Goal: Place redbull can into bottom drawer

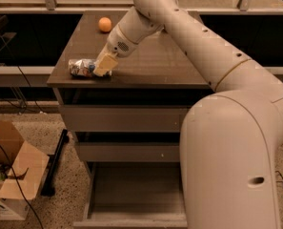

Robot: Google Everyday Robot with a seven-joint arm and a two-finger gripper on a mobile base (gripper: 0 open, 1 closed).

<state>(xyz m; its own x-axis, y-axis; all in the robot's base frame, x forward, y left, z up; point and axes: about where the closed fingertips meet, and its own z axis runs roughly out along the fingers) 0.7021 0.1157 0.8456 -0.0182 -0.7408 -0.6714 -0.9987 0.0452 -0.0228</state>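
- The can (80,67) lies on its side on the table (169,61), close to the front left corner and not far from the front edge. It has not been lifted.
- The tool (104,66) is down at the can's right end, with a pale pad overlapping the can. Whether it is open around the can or already closed on it cannot be told.
- The bottom drawer (136,187) is pulled out at the foot of the cabinet, and its bare tray shows nothing inside, so that step looks done.
- Judging by this, the task is at an early stage. What is left is to secure the can, raise it off the table, carry it out past the front edge, bring it down to the drawer and let it go.
- The top drawer (126,119) and the middle drawer (131,151) are shut, so the way down the cabinet front looks free.
- The table is a dark brown wood-grain top. An orange ball (105,24) rests near its back left, well apart from the can.
- The arm (203,42) reaches in from the right, and its bulky pale body fills the lower right of the view.
- The floor (65,204) is speckled. An open cardboard box (12,168) stands at the left, with a black bar (55,166) lying between it and the cabinet.
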